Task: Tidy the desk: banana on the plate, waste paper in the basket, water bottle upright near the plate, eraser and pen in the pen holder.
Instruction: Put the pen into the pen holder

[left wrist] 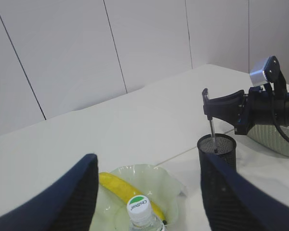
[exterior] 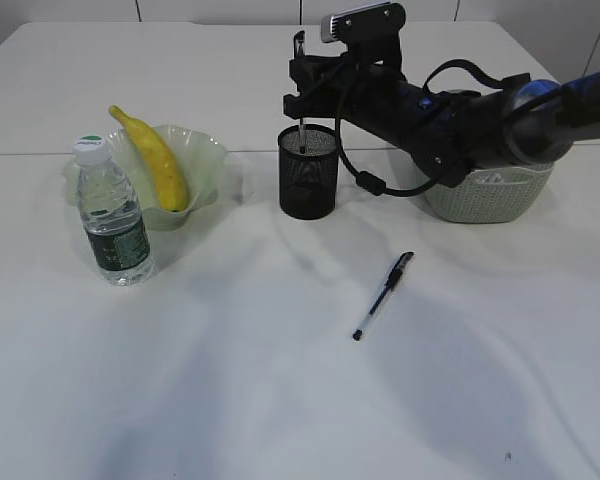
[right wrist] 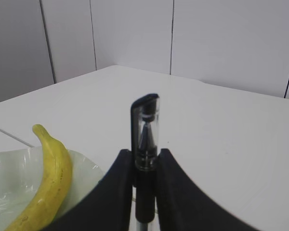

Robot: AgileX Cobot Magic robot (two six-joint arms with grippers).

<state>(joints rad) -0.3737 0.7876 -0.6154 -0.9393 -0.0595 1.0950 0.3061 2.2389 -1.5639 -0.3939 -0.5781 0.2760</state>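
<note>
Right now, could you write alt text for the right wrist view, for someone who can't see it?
Two dark fingers pinch a clear-capped pen upright. At lower left a banana lies on a pale green plate, on a white table.

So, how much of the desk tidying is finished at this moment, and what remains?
Done: the banana lies on the plate, and the water bottle stands upright beside it. In hand: the right gripper holds a pen upright over the pen holder. Left: a second pen lies on the table. The eraser and the waste paper cannot be confirmed; the basket is mostly hidden.
</note>
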